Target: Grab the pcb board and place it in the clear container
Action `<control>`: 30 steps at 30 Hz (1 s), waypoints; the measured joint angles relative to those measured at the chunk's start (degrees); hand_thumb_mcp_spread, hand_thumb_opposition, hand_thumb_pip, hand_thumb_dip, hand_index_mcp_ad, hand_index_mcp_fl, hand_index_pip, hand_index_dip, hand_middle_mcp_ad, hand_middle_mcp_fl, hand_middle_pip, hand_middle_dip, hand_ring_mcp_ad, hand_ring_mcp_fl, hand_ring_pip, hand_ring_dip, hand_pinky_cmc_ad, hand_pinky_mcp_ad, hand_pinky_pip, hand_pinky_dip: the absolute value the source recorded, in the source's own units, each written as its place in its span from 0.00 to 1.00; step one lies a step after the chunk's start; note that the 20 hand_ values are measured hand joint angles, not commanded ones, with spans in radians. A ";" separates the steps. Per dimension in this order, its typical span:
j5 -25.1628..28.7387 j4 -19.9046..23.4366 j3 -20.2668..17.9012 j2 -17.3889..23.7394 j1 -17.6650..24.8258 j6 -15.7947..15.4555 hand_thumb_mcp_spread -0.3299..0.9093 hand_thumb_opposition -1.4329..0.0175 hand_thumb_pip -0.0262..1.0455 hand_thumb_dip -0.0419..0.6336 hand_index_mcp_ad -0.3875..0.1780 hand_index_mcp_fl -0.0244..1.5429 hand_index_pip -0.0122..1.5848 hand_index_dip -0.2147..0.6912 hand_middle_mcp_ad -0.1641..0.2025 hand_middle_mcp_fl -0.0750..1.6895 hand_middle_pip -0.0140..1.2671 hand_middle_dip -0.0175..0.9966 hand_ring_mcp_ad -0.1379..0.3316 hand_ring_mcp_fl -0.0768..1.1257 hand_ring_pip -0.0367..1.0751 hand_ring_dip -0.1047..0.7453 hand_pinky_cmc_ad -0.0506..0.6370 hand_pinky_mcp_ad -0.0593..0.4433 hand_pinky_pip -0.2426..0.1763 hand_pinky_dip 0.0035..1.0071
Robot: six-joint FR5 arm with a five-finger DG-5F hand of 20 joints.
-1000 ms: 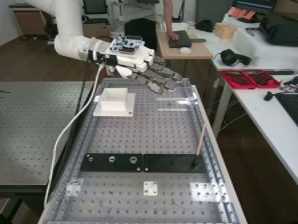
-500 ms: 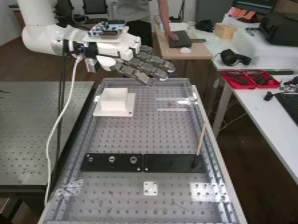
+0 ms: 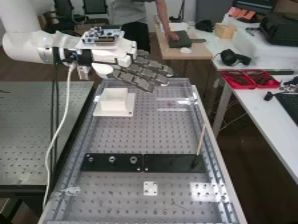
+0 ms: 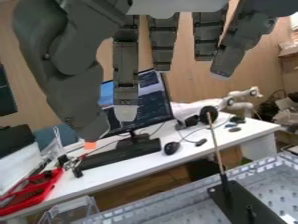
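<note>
At the bench's far end in the high view, the hand (image 3: 142,71) is over the white block's end of the bench, its fingers straight and relaxed with nothing held. In the wrist view the hand (image 4: 126,65) has its fingers and thumb extended and apart. A circuit board (image 3: 102,35) sits on top of the arm behind the hand. A clear container (image 3: 174,104) stands near the bench's far right corner, right of a white block on a square base (image 3: 114,101). Clear walls of a container (image 4: 70,210) show in the wrist view too.
Dark plates (image 3: 174,163) lie across the bench, with a thin upright stick (image 3: 201,140) at their right end. A white side table (image 3: 256,107) with red trays (image 3: 248,79) stands to the right. A white cable (image 3: 58,130) hangs from the arm beside the bench's left edge.
The arm and hand have moved left in the high view, and the hand has turned a little. Its fingers have stayed extended. The things on the bench have not moved.
</note>
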 joint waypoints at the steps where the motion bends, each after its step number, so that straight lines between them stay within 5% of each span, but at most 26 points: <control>1: -0.29 0.03 -0.03 0.00 -0.15 0.05 0.57 0.42 0.67 0.43 0.53 0.09 0.92 0.27 0.65 0.09 0.11 0.14 0.79 0.06 0.11 0.15 0.53 0.51 0.40 0.54; 23: -8.80 -0.56 -1.59 2.88 -5.88 -1.33 0.57 0.42 0.67 0.43 0.53 0.07 0.90 0.27 0.65 0.08 0.11 0.14 0.80 0.06 0.12 0.15 0.53 0.52 0.40 0.54; 30: -10.96 -2.18 -0.93 3.66 -6.87 -3.23 0.55 0.42 0.66 0.42 0.53 0.03 0.72 0.28 0.65 0.08 0.11 0.14 0.79 0.06 0.11 0.15 0.53 0.52 0.40 0.55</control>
